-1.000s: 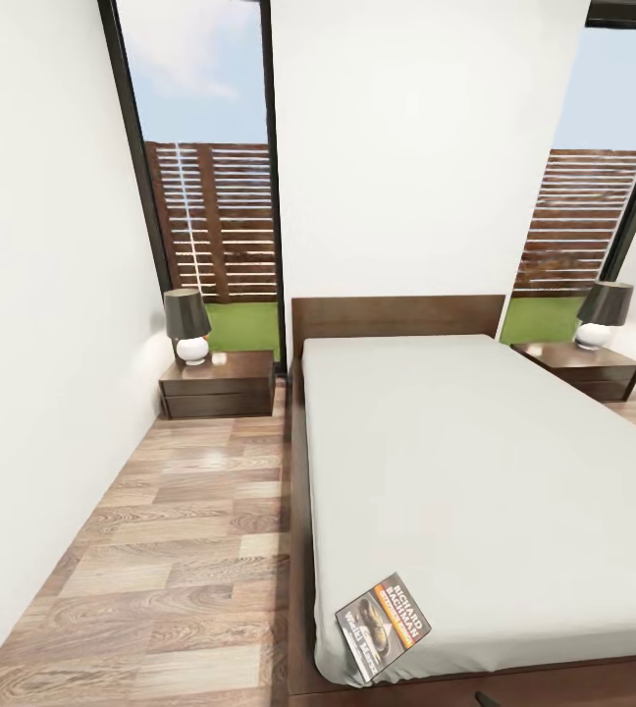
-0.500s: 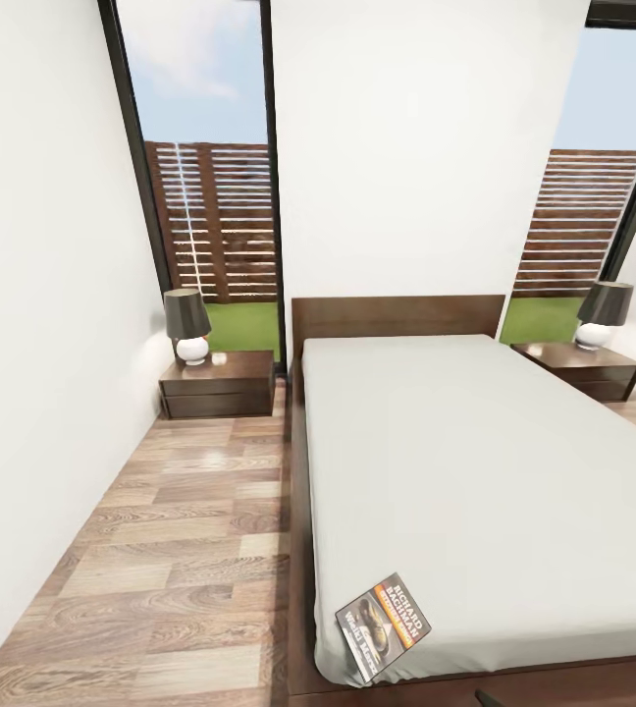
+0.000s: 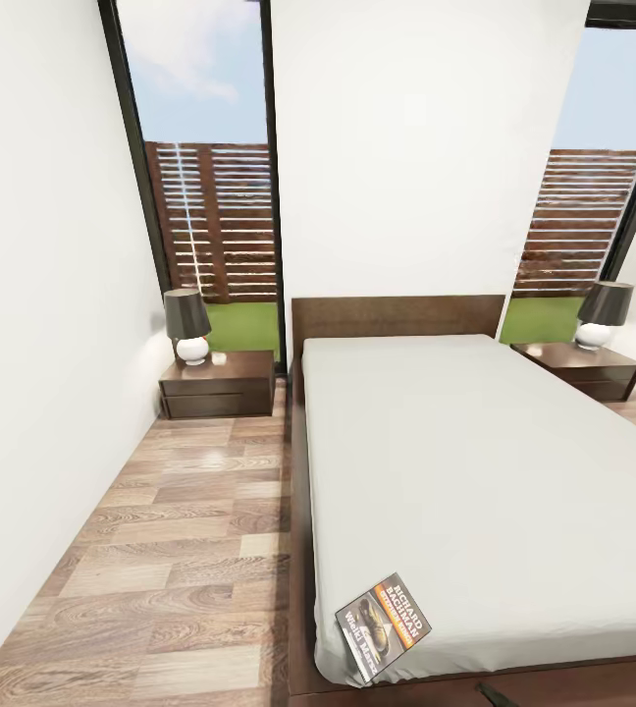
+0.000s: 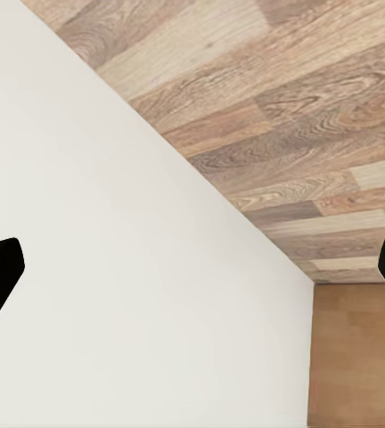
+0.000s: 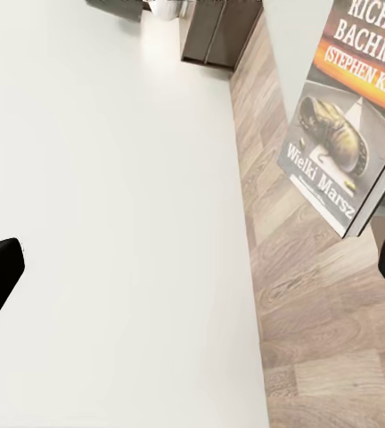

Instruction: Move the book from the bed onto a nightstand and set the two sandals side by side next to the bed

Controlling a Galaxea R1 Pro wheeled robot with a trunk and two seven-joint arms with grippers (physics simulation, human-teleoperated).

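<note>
Two dark-shaded lamps with white round bases stood either side, left lamp and right lamp. Slatted brown fence and green grass showed through the windows. Sky pale blue.

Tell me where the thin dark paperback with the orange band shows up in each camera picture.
Head view: the paperback lies at the near left corner of the grey-white mattress.
Left wrist view: not in it.
Right wrist view: upper right, its corner past the mattress edge.
Shared landmark: the wood-plank floor.
</note>
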